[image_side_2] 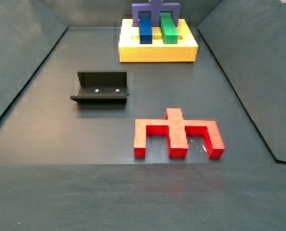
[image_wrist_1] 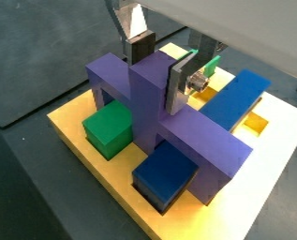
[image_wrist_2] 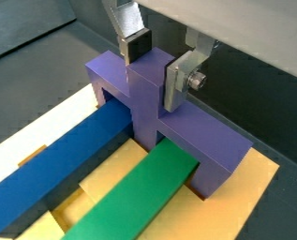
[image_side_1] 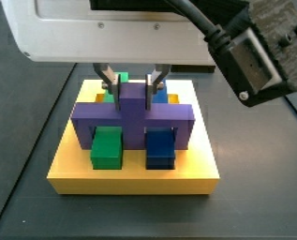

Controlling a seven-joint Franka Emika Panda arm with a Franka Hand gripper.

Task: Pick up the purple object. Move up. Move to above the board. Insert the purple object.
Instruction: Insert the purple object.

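The purple object (image_wrist_1: 176, 131) sits across the yellow board (image_wrist_1: 81, 131), bridging the green bar (image_wrist_1: 110, 127) and the blue bar (image_wrist_1: 245, 94). It also shows in the wrist view (image_wrist_2: 157, 103) and in both side views (image_side_1: 133, 117) (image_side_2: 153, 11). My gripper (image_wrist_1: 159, 67) is directly above it. Its silver fingers (image_wrist_1: 180, 84) straddle the raised central stub and close against its sides. The far finger's dark pad shows above the stub top. In a side view the gripper (image_side_1: 138, 82) stands over the board (image_side_1: 136, 173).
A red bridge-shaped piece (image_side_2: 175, 135) lies on the dark floor near the front. The fixture (image_side_2: 100, 87) stands left of the middle. The board (image_side_2: 157, 50) is at the far end of the walled workspace.
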